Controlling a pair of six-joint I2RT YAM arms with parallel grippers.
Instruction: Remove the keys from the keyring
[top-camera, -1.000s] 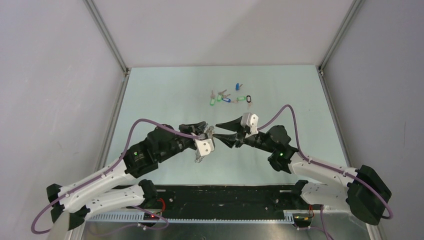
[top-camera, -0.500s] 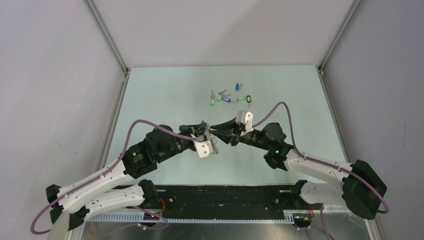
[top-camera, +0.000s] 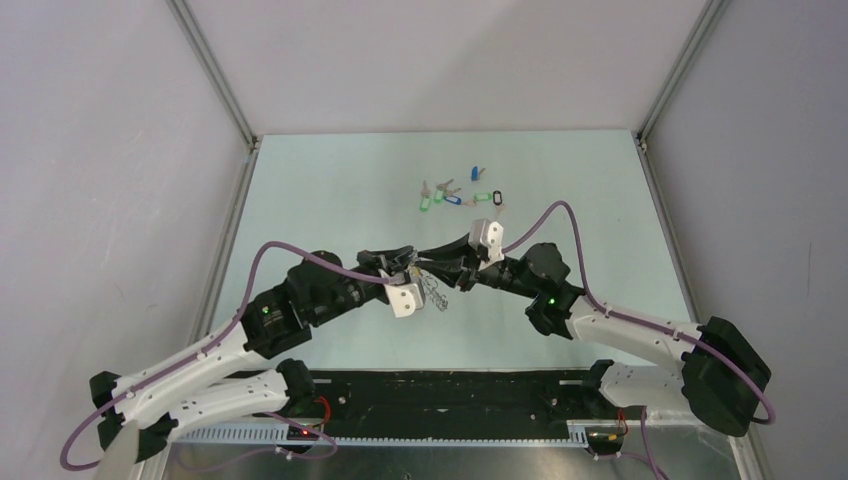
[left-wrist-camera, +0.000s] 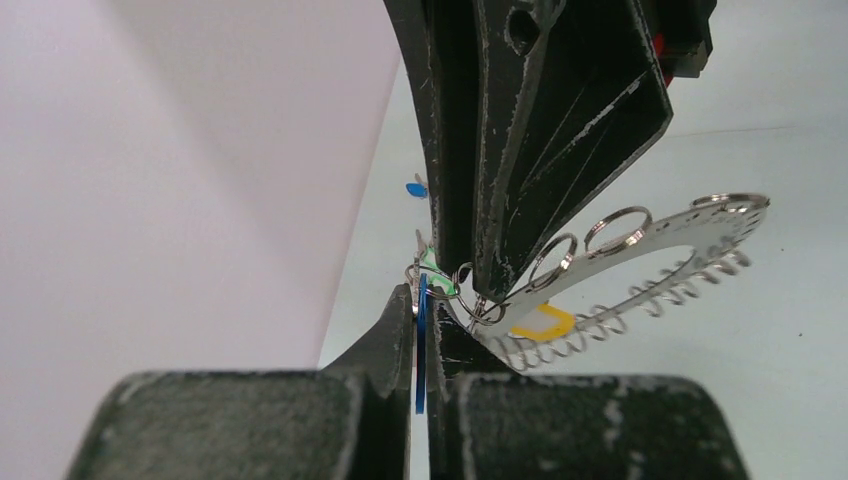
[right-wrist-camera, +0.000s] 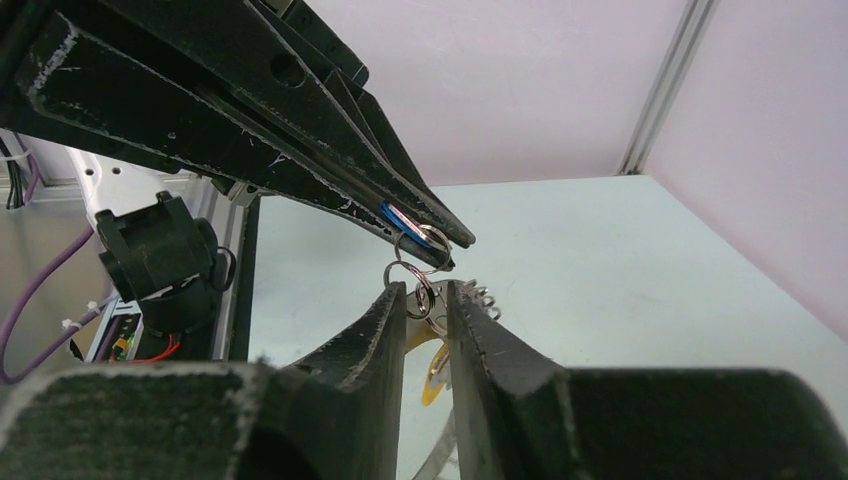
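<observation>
Left pincer (left-wrist-camera: 421, 305): clenched on the thin edge of a blue tag (left-wrist-camera: 421, 352). In your left wrist view its two fingers rise from the bottom centre of the frame with the tag pinched between them.

Right pincer (right-wrist-camera: 426, 296): partly open around a small split ring (right-wrist-camera: 424, 300). In your right wrist view the ring sits in the narrow slot between the two fingers, at the centre of the frame.

Meeting point: in the top view you see both pincers tip to tip at the centre of the frame, above the table (top-camera: 330, 190). The left arm enters from the lower left and the right arm from the lower right.

Keyring (left-wrist-camera: 660, 232): a flat silver hoop hanging from the pincer tips. In the left wrist view it runs from the centre towards the right edge, tilted upward to the right, with small split rings along its rim. In the top view it hangs just below the tips.

Yellow tag (left-wrist-camera: 543, 322): just under the hoop, right of the left pincer's fingers. You cannot tell what it is fastened to.

Loose keys (top-camera: 452, 196): a small cluster with green, blue and black tags, lying on the table in the upper centre of the top view, well apart from both pincers.
</observation>
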